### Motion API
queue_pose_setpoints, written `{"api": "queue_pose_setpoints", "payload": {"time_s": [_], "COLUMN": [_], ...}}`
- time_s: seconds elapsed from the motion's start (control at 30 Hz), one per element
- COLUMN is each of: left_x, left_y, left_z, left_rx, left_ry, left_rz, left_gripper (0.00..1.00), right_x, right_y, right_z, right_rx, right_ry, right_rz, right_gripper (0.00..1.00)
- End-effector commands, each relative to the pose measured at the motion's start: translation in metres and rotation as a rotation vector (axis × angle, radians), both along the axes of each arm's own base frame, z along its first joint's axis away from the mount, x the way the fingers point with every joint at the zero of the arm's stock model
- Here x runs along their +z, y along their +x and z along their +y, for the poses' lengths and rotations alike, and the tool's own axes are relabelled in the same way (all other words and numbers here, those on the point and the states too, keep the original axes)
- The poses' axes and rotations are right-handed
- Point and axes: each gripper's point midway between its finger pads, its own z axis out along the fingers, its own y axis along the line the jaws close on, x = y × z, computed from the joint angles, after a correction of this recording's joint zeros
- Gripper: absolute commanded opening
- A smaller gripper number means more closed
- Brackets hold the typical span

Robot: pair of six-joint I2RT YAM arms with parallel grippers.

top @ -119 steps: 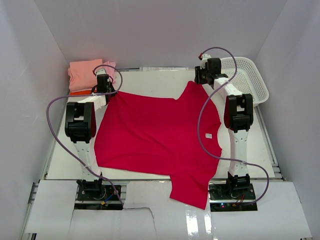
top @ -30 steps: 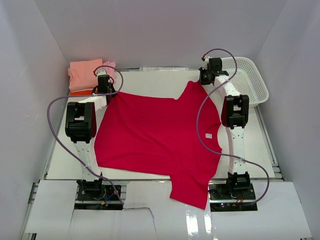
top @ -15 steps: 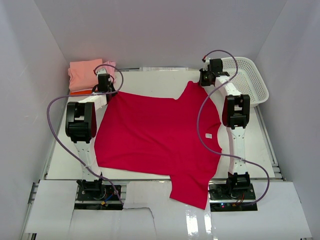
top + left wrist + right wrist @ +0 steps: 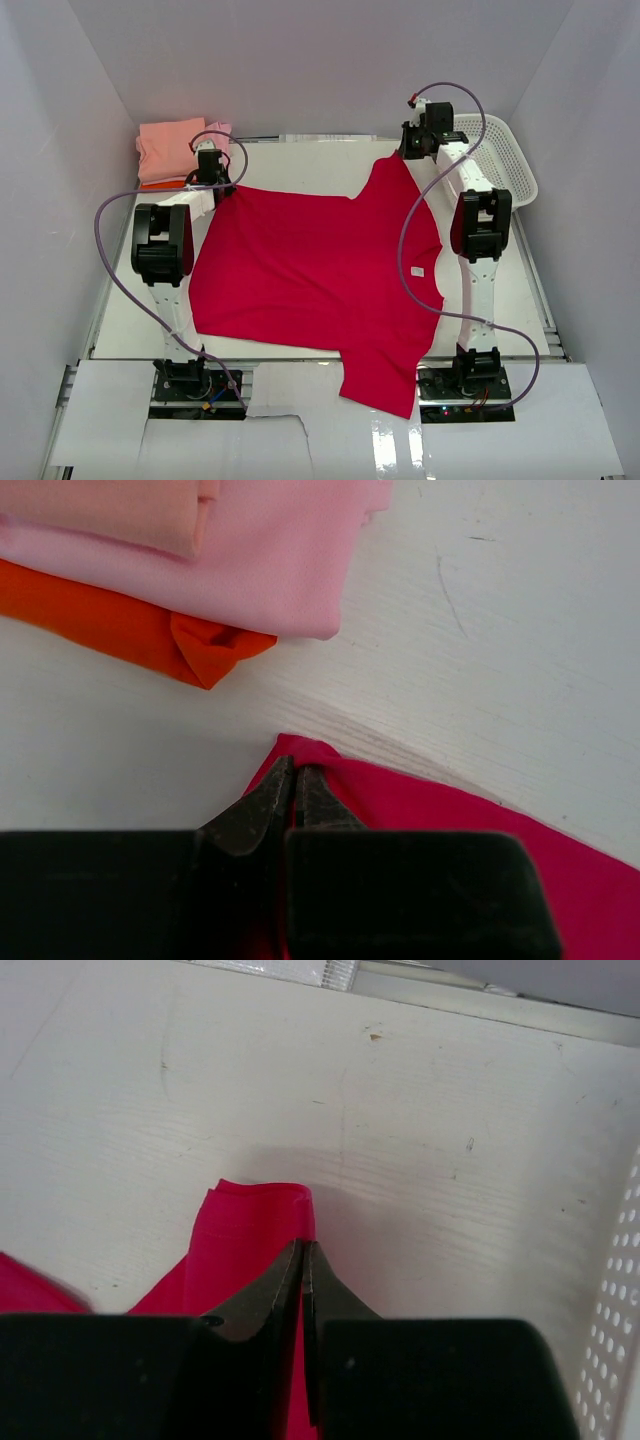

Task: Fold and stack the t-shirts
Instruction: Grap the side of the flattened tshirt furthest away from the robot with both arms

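1. top external view, against half a second back: my right end effector (image 4: 408, 150) has gone farther toward the far edge, close to the basket (image 4: 505, 170). it has drawn the far right corner of the red t-shirt (image 4: 320, 270) along with it. the left end effector (image 4: 214, 186) has not shifted.
2. right end effector: fingers pinched closed on a folded corner of the red t-shirt, which casts a shadow on the surface (image 4: 300, 160).
3. left end effector: fingers nearly together, clamped on the shirt's far left corner, just beside the folded t-shirts (image 4: 175, 150) stacked at the far left.
4. the red t-shirt lies spread between the arms, its near end reaching past the surface's front edge.
5. hard to see: the left arm covers part of the stack, and the orange shirt is only a sliver from above. the basket is cut off at the right wrist view's edge. both wrist housings hide the cloth behind the fingertips.
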Motion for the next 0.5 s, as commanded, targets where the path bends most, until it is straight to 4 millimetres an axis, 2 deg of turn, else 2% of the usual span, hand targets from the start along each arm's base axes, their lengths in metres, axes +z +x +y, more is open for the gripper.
{"api": "queue_pose_setpoints", "payload": {"time_s": [0.0, 0.07, 0.13, 0.17, 0.3, 0.33, 0.37, 0.47], "left_x": [0.045, 0.043, 0.044, 0.045, 0.049, 0.048, 0.049, 0.050], "left_y": [0.000, -0.002, -0.004, -0.005, -0.012, -0.014, -0.015, -0.019], "left_z": [-0.003, -0.002, -0.002, -0.001, 0.000, 0.001, 0.002, 0.004], "left_rx": [0.010, 0.012, 0.016, 0.019, 0.032, 0.036, 0.043, 0.058], "left_ry": [-0.007, -0.007, -0.006, -0.005, -0.007, -0.005, -0.005, -0.002], "left_rz": [-0.070, -0.064, -0.061, -0.060, -0.053, -0.040, -0.033, -0.019], "left_gripper": [0.00, 0.00, 0.00, 0.00, 0.00, 0.00, 0.00, 0.00], "right_x": [0.038, 0.041, 0.031, 0.038, 0.038, 0.029, 0.037, 0.039], "right_y": [-0.011, -0.017, -0.025, -0.029, -0.048, -0.055, -0.059, -0.072], "right_z": [0.005, 0.004, 0.003, 0.002, 0.002, 0.002, 0.003, 0.006], "right_rx": [0.028, 0.023, 0.022, 0.024, 0.033, 0.033, 0.037, 0.044], "right_ry": [0.011, 0.006, 0.004, 0.005, 0.010, 0.010, 0.010, 0.009], "right_rz": [-0.041, -0.038, -0.009, -0.017, -0.012, 0.006, -0.007, -0.002], "right_gripper": [0.08, 0.08, 0.08, 0.08, 0.08, 0.08, 0.08, 0.08]}}
